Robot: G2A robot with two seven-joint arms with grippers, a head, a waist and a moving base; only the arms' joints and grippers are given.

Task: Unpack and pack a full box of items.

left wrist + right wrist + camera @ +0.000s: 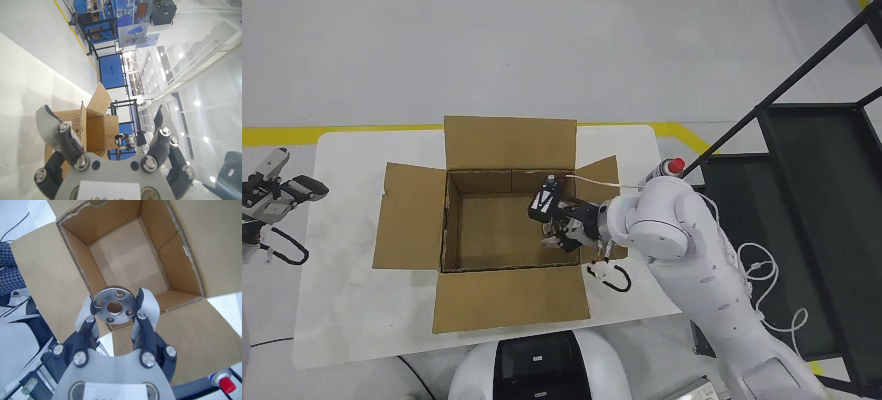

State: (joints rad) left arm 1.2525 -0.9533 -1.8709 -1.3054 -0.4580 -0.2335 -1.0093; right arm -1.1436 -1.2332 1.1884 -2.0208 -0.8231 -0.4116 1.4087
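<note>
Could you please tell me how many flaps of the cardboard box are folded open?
4: the far flap, the near flap, the left flap and the right flap, partly hidden under the right arm.

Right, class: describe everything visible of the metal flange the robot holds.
The metal flange is a round, grey, steel-looking disc with a centre bore and four smaller holes around it. Its flat face is toward the wrist camera; the right end effector grips it at opposite edges, above a corner of the open cardboard box.

White glossy right arm (682, 235); right gripper (115, 299) grey-plated, silver screws, black fingers (144, 324).
</note>
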